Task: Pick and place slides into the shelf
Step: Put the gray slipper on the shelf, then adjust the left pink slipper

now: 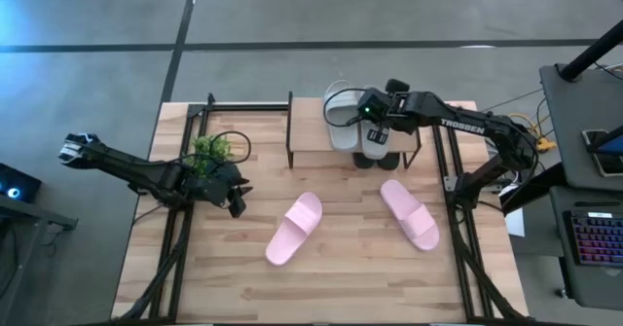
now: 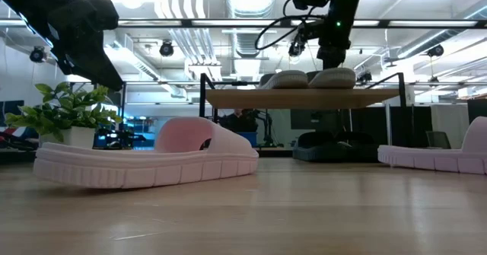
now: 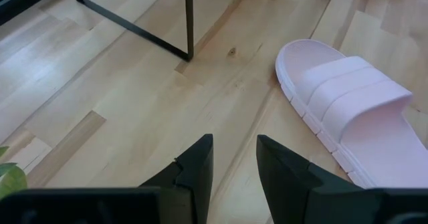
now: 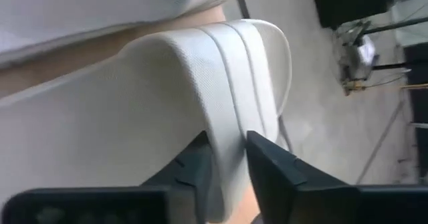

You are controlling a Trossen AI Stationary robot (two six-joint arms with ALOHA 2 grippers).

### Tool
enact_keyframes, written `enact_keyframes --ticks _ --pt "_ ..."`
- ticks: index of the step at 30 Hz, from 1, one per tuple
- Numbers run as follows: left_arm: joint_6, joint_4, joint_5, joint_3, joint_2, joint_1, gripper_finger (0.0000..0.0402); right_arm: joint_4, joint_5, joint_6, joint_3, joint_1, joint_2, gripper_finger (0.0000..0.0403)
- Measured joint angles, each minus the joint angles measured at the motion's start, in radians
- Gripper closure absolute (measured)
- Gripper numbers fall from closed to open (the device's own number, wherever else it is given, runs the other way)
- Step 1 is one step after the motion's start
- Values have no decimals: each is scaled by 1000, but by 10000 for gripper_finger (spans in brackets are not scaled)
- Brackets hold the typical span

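Observation:
Two light grey slides (image 2: pixel 285 78) (image 2: pixel 332 77) rest sole down on the shelf's wooden top (image 2: pixel 304 97). My right gripper (image 4: pixel 226 144) is over the right-hand one (image 1: pixel 375 136), open by a narrow gap, with that slide's strap between its fingers. Black slides (image 2: pixel 335 145) lie on the table under the shelf. Two pale pink slides (image 1: pixel 295 229) (image 1: pixel 410 214) lie sole down on the table in front of the shelf. My left gripper (image 3: pixel 234 150) hovers open above bare table left of the pink slide (image 3: pixel 354 110), holding nothing. My right gripper has the grey slide's strap edge (image 4: pixel 231 117) between its two fingers, coming slanting down from above and lying across the strap. Whether the fingers touch the strap I cannot tell. The slide sits flat on the shelf's top.
A small green plant (image 1: pixel 209 151) stands at the table's left, close to my left arm. The shelf's thin black legs (image 3: pixel 189 23) stand on the table. Free table lies between and in front of the pink slides. Equipment stands beyond the table's right edge.

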Motion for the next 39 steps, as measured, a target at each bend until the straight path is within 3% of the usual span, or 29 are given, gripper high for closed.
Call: enact_keyframes --ticks 10,22,31,36,39 --pt "-1 0 1 0 0 0 302 -127 -20 156 72 6 -6 240" --pt "8 1 30 0 0 0 302 -359 -124 349 245 78 -9 227" --pt "15 1 83 0 0 0 302 -421 -349 601 282 277 -12 232" --pt "49 12 175 0 67 -2 302 -411 -355 750 248 444 -13 241" --pt "106 103 256 -1 163 -2 302 -408 -355 849 227 547 -5 249"
